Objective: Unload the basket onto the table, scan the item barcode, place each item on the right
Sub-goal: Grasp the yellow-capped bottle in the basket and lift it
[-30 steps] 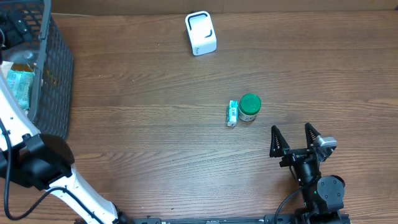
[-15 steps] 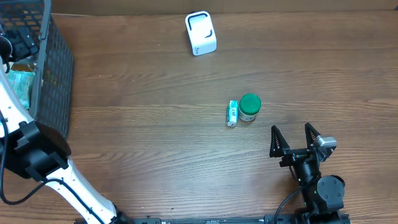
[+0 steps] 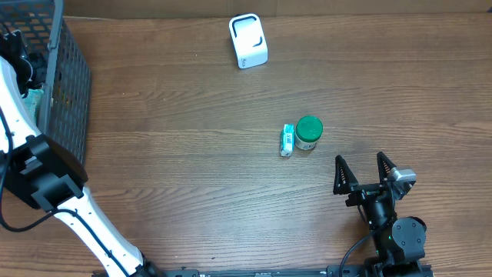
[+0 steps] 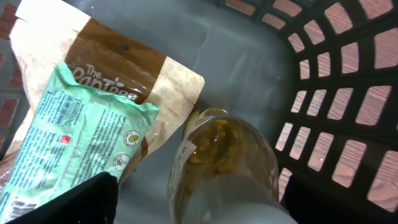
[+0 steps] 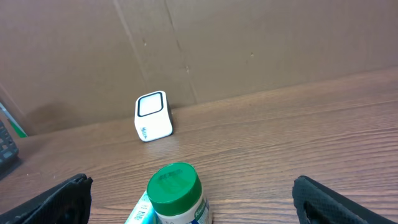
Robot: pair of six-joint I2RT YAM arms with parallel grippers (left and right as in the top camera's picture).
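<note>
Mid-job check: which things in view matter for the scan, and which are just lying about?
In the job: white box-shaped scanner; black plastic mesh basket; clear jar of yellow contents, under the open left pincer.
Lying about for now: green-lidded bottle; small white-and-green box; mint-green packet; brown-and-cream pouch.

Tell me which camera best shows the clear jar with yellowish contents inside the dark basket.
Left wrist: the clear jar fills the lower frame, close up, beside a brown-and-white pouch. Overhead shows only the dark mesh basket; the jar is hidden. Right wrist misses it entirely.
</note>
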